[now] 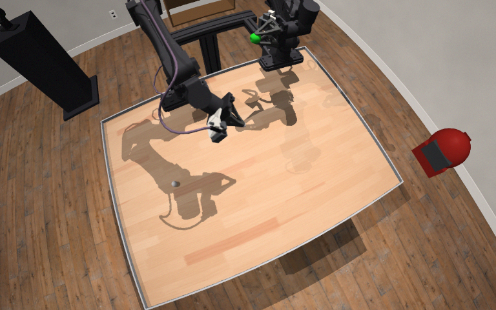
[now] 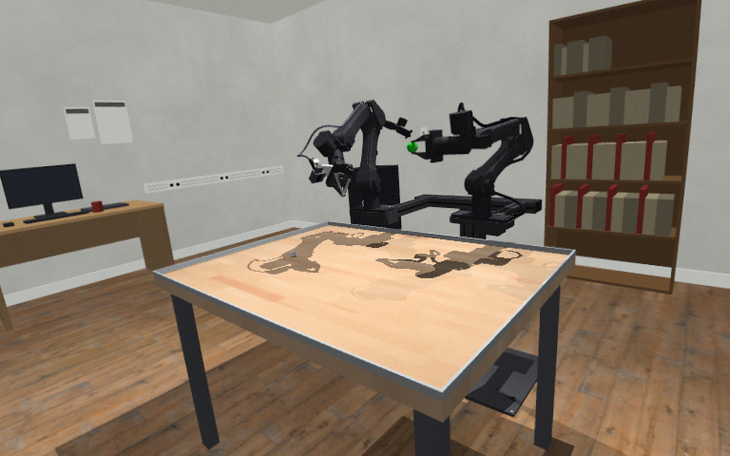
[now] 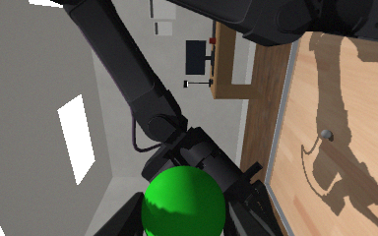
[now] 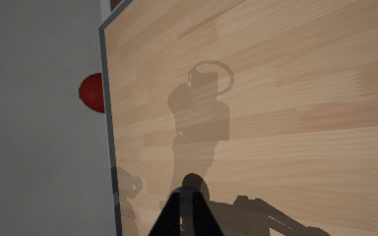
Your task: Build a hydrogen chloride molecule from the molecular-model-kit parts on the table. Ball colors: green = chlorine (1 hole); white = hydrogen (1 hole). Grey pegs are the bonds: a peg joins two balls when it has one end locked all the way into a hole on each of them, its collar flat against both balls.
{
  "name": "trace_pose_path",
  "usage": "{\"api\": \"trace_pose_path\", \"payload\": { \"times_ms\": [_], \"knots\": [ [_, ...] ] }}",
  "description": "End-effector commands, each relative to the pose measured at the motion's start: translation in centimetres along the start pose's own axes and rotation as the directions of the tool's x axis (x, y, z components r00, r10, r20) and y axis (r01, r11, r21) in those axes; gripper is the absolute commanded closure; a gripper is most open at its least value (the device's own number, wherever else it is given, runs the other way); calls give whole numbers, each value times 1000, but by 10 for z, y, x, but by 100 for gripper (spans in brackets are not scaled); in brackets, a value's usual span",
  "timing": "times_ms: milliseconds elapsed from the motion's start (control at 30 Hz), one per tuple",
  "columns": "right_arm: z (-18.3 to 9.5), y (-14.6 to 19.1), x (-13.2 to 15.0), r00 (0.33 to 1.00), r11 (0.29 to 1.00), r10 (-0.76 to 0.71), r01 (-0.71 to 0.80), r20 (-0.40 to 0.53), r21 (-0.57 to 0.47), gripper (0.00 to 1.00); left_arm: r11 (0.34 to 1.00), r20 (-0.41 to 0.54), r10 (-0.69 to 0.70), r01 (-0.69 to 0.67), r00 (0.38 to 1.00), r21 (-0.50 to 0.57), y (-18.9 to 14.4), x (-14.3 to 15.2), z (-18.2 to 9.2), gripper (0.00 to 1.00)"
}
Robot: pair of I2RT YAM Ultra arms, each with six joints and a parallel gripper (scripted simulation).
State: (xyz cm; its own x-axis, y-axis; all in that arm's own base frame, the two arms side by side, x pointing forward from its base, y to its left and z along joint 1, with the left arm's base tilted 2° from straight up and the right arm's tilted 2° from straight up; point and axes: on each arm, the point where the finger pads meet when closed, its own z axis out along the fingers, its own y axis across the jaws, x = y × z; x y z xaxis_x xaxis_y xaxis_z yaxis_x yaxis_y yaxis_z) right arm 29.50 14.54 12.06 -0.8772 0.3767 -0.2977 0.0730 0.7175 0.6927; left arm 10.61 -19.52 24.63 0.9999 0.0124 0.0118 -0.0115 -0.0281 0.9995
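A green ball (image 1: 254, 37) (image 2: 412, 146) (image 3: 183, 197) is held high near the table's back edge by my left gripper (image 1: 258, 39) (image 2: 416, 147) (image 3: 183, 203), which is shut on it. Its hole cannot be made out. My right gripper (image 1: 243, 124) (image 2: 346, 194) (image 4: 186, 203) is raised above the table and is shut on a small grey peg (image 4: 186, 196), seen dark at the fingertips. The white ball (image 1: 174, 183) (image 2: 293, 254) (image 3: 326, 134) looks grey in the right arm's shadow and lies alone on the table. Its hole is not clear. The two grippers are well apart.
The wooden table (image 1: 289, 219) (image 2: 323, 305) has a low raised rim (image 1: 371, 130) all round. Both arms stand at its back edge, by a dark frame (image 1: 212, 30). The right arm's forearm (image 3: 122, 54) crosses the left wrist view.
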Motion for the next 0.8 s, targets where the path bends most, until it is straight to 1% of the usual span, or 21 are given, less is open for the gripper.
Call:
{"api": "trace_pose_path", "payload": {
  "times_ms": [0, 133, 233, 600, 667, 767],
  "knots": [
    [-7, 26, 2, 992, 988, -123, 124, 21, -96, 100, 999, 19, 43, -43, 999, -8, 16, -7, 0, 100],
    [-11, 35, 4, 987, 979, -160, 162, 29, -122, 100, 999, 19, 43, -43, 999, -8, 16, -7, 0, 100],
    [-12, 38, 10, 981, 970, -194, 196, 28, -144, 100, 999, 19, 43, -43, 999, -8, 16, -7, 0, 100],
    [-27, 69, 33, 922, 882, -380, 384, 71, -273, 100, 999, 19, 43, -43, 999, -8, 16, -7, 0, 100],
    [-27, 69, 33, 922, 882, -380, 384, 71, -273, 100, 999, 19, 43, -43, 999, -8, 16, -7, 0, 100],
    [-30, 73, 39, 907, 860, -413, 418, 81, -294, 100, 999, 19, 43, -43, 999, -8, 16, -7, 0, 100]
  ]
}}
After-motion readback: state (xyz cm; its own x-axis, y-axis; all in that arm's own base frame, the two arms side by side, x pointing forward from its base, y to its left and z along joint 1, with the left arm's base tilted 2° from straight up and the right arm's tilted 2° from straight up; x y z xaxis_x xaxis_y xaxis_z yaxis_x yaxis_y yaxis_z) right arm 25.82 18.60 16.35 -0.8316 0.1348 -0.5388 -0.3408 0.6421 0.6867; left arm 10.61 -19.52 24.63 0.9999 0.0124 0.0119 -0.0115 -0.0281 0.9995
